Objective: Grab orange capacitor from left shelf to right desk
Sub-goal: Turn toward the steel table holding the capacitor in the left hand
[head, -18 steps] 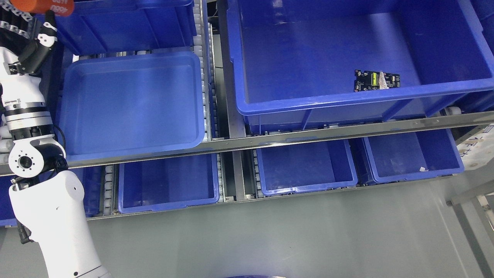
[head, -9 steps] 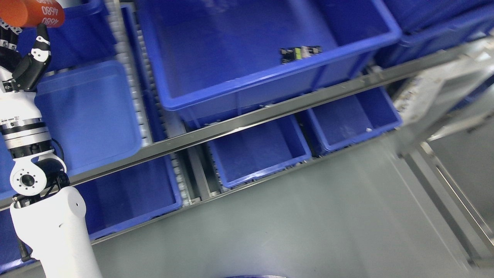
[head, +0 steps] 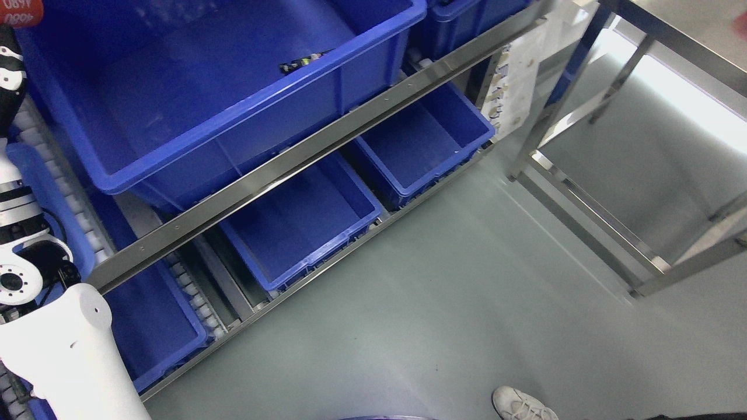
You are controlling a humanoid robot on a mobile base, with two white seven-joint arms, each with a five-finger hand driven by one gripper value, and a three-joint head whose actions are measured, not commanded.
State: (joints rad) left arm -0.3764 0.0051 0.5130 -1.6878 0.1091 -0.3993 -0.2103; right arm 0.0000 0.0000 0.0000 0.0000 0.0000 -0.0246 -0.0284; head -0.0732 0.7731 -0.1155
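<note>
Barely in view at the top left corner, the orange capacitor sits above the left hand, whose grip on it I cannot tell. It looks a rigid, smooth, lightish cylinder, best wrapped around its middle; the desk stands far right.

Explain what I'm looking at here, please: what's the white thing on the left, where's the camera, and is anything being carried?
The camera sits on a humanoid robot's head, looking down. The white jointed limb at the left edge is its left arm. At the top left corner, part of an orange capacitor shows above the arm, mostly cut off, so the grip itself cannot be seen. Ahead is a metal shelf holding blue bins; one contains a small circuit board. A steel desk frame stands to the right. A person's white shoe shows at the bottom.
</note>
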